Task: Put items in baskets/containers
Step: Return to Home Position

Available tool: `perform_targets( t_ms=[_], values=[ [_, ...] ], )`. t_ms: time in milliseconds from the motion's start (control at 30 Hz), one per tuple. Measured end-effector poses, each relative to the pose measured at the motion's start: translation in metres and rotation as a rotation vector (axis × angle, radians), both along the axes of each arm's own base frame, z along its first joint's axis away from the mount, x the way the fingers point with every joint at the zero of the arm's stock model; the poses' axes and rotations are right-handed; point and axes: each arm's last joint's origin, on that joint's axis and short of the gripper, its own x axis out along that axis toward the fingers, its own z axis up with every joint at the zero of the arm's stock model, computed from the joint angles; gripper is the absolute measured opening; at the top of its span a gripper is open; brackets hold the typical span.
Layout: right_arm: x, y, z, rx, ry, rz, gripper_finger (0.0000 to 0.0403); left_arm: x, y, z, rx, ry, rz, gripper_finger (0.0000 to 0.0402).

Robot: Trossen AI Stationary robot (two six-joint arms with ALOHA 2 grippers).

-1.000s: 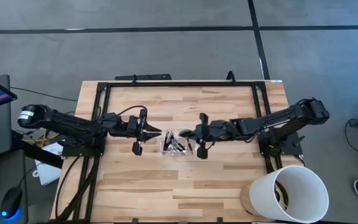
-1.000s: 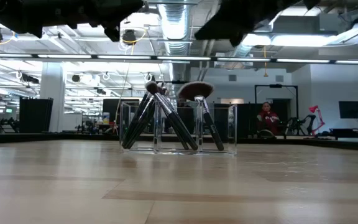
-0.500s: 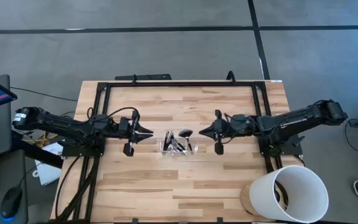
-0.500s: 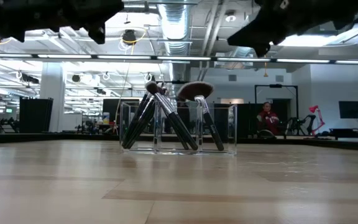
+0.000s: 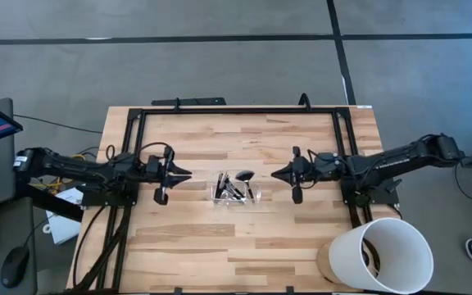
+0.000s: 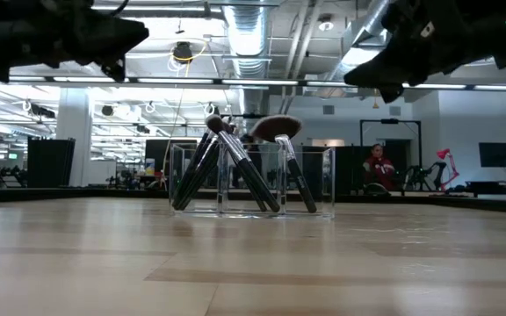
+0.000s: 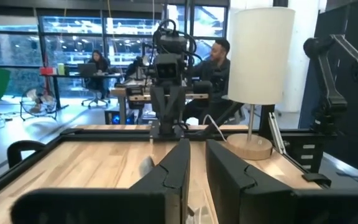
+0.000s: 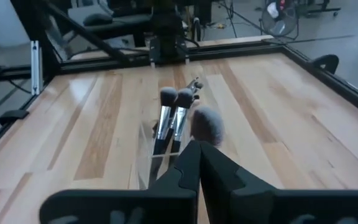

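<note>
The clear tray (image 5: 234, 189) stands mid-table, and several dark brushes (image 6: 235, 171) lean upright inside it, their heads above the rim. One fan-shaped head (image 6: 277, 128) tops the bunch. In the right wrist view the brushes (image 8: 173, 118) show straight ahead. My left gripper (image 5: 187, 173) hovers left of the tray, my right gripper (image 5: 274, 174) right of it. Both point at the tray from a distance, are raised off the table and hold nothing. The right fingers meet at the tips, and the left fingers stand with only a thin slit between them.
A lamp with a large white shade (image 5: 385, 254) stands at the table's near right corner. A black frame (image 5: 236, 110) runs along the far and side edges. Bare wood lies in front of the tray. People sit in the room beyond the table.
Both arms have drawn back from the tray, level above the table: the left gripper toward the table's left edge, the right gripper toward its right edge. The tray and its brushes have stayed where they were.
</note>
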Motion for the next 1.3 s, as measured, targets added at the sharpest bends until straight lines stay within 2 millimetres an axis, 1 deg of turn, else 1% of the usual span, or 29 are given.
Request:
perform_targets(
  t_ms=[167,367,533,933,1133,1300],
  values=[
    [-0.011,-0.001,-0.004,0.015,-0.034,-0.004,0.0001,-0.013,0.001,-0.007,-0.024,-0.038,0.000,0.0049],
    [-0.028,-0.001,-0.016,-0.012,-0.104,0.010,0.0001,-0.022,0.000,-0.013,-0.030,-0.071,-0.044,0.0049],
    [-0.040,0.000,-0.024,-0.006,-0.179,0.021,0.0001,-0.023,0.000,-0.015,-0.030,-0.054,-0.044,0.0049],
    [-0.056,-0.002,-0.036,-0.003,-0.196,-0.013,0.0001,-0.022,0.000,-0.017,-0.041,-0.033,-0.046,0.0049],
    [-0.063,-0.001,-0.037,-0.003,-0.233,-0.019,0.0001,-0.023,0.001,-0.016,-0.052,-0.034,-0.047,0.0049],
    [-0.071,0.000,-0.045,-0.004,-0.246,-0.035,0.0001,-0.024,0.000,-0.014,-0.055,-0.052,-0.053,0.0049]
  ],
)
